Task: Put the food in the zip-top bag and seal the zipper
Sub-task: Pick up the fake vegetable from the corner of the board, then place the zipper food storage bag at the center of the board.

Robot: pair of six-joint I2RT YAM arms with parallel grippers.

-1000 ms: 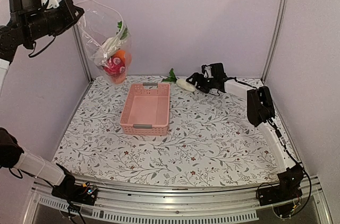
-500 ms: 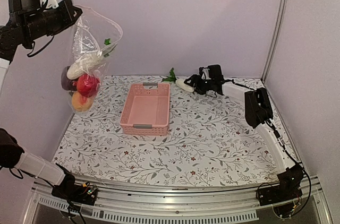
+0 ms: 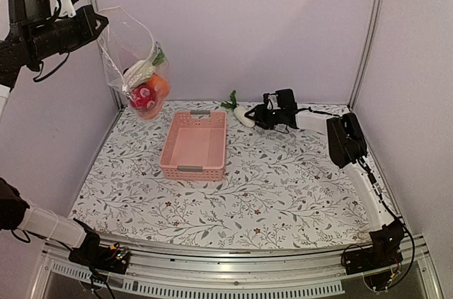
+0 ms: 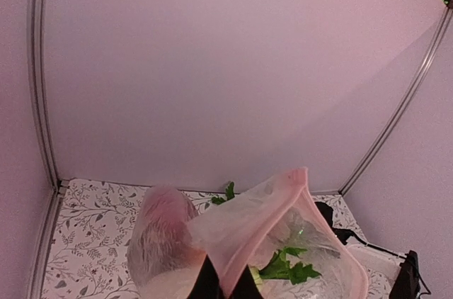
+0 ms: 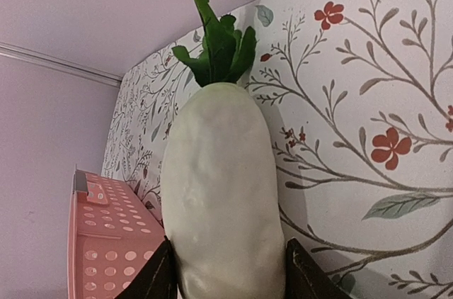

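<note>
My left gripper [image 3: 99, 21] is raised high at the far left and shut on the mouth edge of the zip-top bag [image 3: 131, 47]. The bag hangs open in the air. Inside it lie red and orange round food pieces [image 3: 148, 92] and a white radish with green leaves [image 4: 287, 268]. In the left wrist view the bag's edge [image 4: 272, 207] runs up from my fingertips [image 4: 226, 290]. My right gripper [image 3: 256, 115] is shut on a second white radish [image 5: 223, 185], low over the back of the table, its leaves [image 3: 230, 100] pointing away.
The pink slotted basket [image 3: 177, 157] stands empty mid-table, left of the right gripper, and also shows in the right wrist view [image 5: 106, 242]. The flowered table mat [image 3: 283, 185] spreads around it. Metal frame posts [image 3: 368, 30] stand at the back corners.
The hanging bag swung left and down, then back right to hang beside the left gripper. My right gripper has shifted slightly left and closed on the radish.
</note>
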